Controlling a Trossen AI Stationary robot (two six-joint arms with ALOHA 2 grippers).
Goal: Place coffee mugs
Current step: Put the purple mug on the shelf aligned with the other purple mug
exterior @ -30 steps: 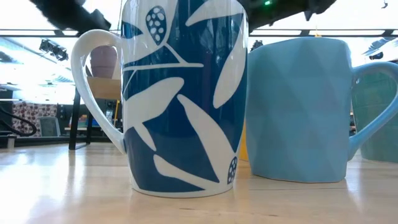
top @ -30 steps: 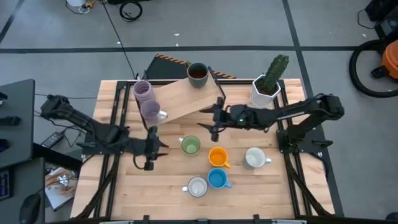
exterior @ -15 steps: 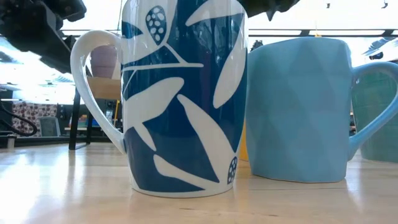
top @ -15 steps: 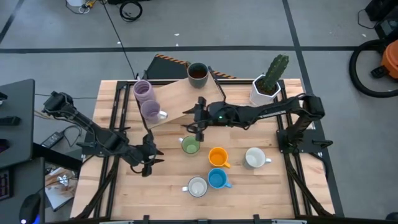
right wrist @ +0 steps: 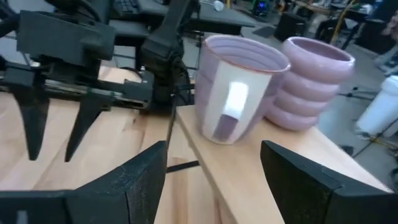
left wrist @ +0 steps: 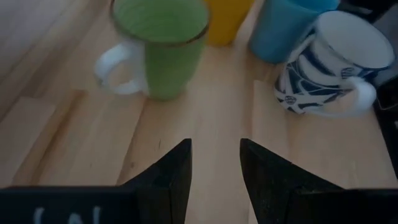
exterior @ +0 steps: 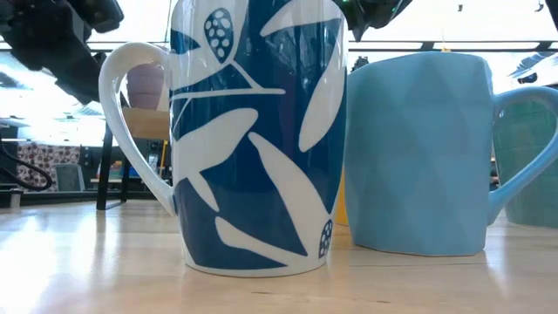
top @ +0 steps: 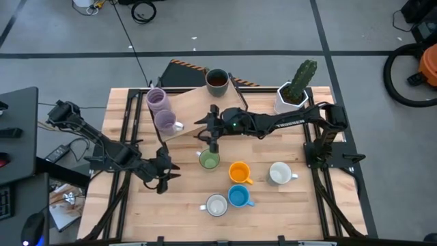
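**Right fingers spread, facing the nearer purple mug**

The right gripper (top: 212,141) has its fingers parted with nothing between them, poised high near the raised board's edge and pointing at the nearer purple mug, which stands upright on the board. The left gripper (top: 164,179) is half open, empty, and clearly farther from that mug. The right arm looks better placed.

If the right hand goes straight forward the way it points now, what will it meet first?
Most likely the nearer purple mug, which stands on the raised wooden board straight ahead of the open right hand. The second purple mug stands just beyond it. Depth is hard to judge, so it may pass slightly beside it.
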